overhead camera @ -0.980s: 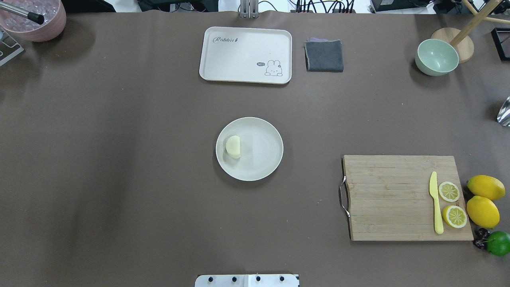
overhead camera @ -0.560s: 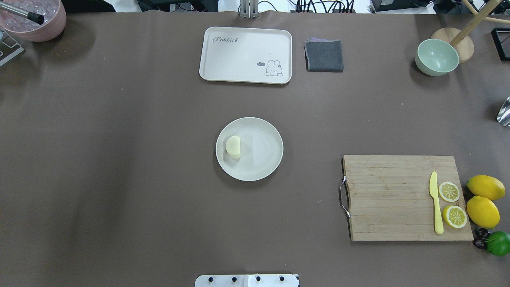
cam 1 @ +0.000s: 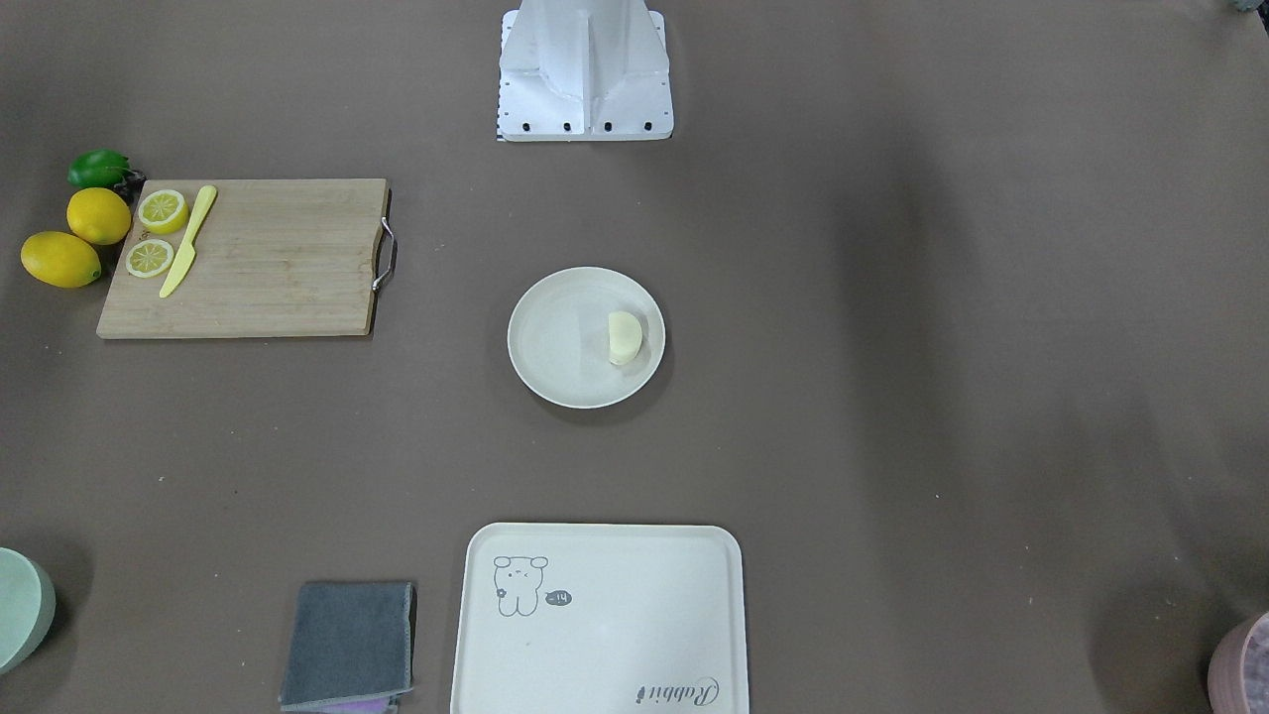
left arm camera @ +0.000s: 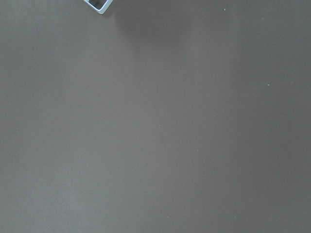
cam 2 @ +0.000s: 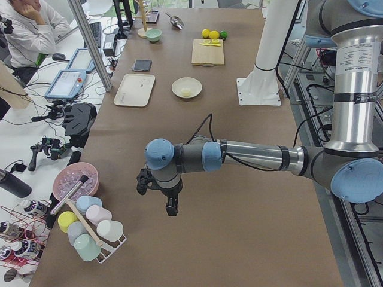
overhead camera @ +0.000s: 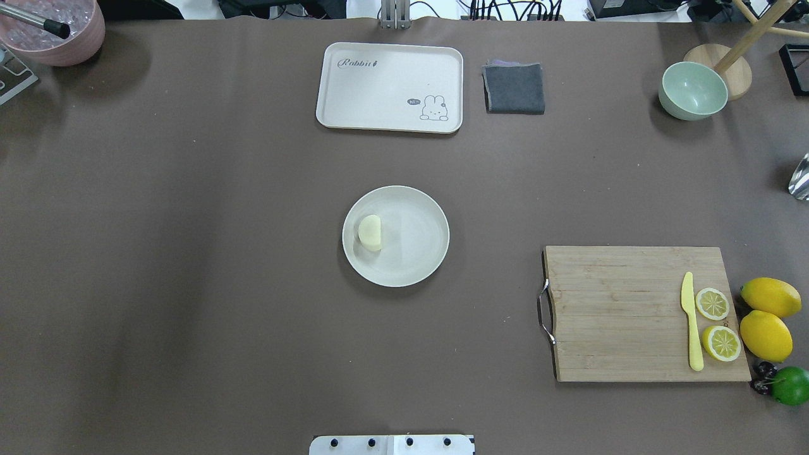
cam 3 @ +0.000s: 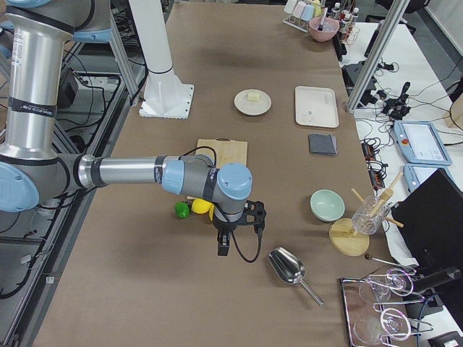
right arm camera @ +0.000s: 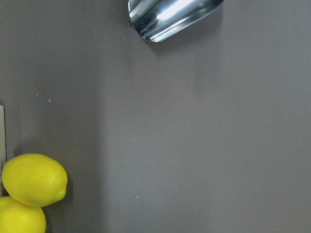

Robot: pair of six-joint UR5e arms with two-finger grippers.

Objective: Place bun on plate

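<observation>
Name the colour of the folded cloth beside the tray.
The cloth is dark grey; overhead view.

Brown tabletop [overhead camera: 189,253], plate [overhead camera: 414,237] centre frame, tray [overhead camera: 385,82] top centre, grey cloth [overhead camera: 514,88] just right of it, green bowl [overhead camera: 693,91] upper right, cutting board [overhead camera: 619,316] lower right, lemons [overhead camera: 766,335] beside it.

The pale bun [overhead camera: 370,232] lies on the off-white plate [overhead camera: 420,243], left of its centre, clear of the rim.

bun [overhead camera: 370,232]: smooth, matt | plate [overhead camera: 417,253]: matt | cutting board [overhead camera: 619,316]: wood | scoop [right arm camera: 170,17]: glossy metal | towel [overhead camera: 514,88]: cloth
</observation>
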